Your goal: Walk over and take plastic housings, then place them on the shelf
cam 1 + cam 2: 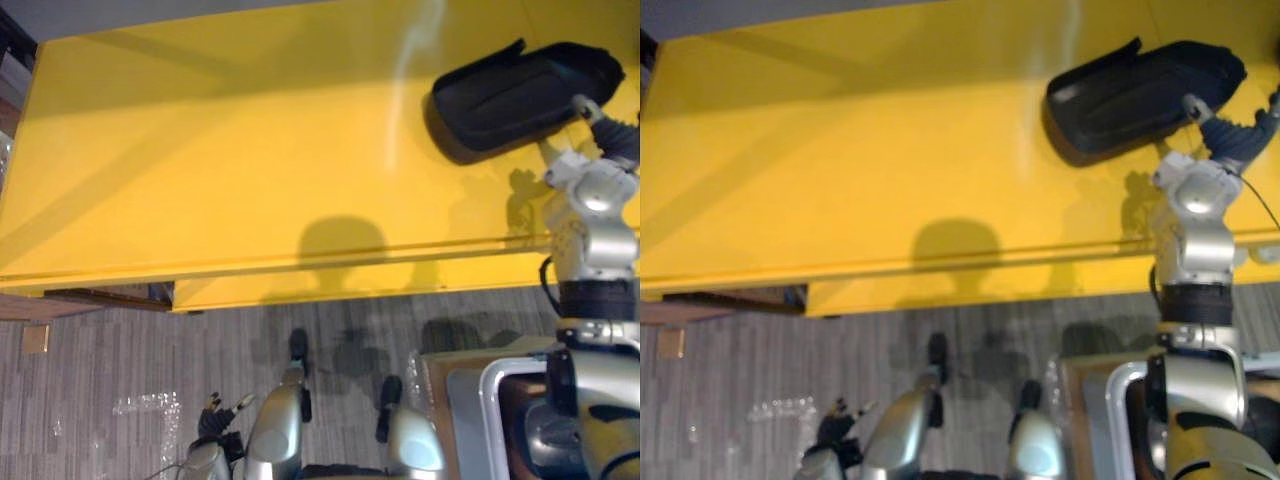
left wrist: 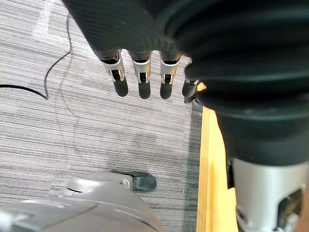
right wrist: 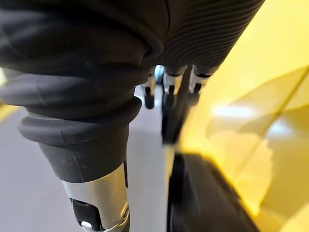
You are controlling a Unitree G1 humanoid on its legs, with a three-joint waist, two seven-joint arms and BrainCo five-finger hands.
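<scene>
1. A black plastic housing [image 1: 520, 95] is laid flat on the yellow shelf [image 1: 220, 170], towards its far right
2. The right hand [image 1: 1230, 135] is held against the housing's right end; it is not clamped on it
3. The left hand [image 2: 141, 79] is hung low over the grey carpet [image 2: 72, 125], fingers straight and apart, nothing held

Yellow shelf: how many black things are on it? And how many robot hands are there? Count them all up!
black plastic housing on the yellow shelf: 1
robot hands: 2 (left hand, right hand)
Total: 3
</scene>
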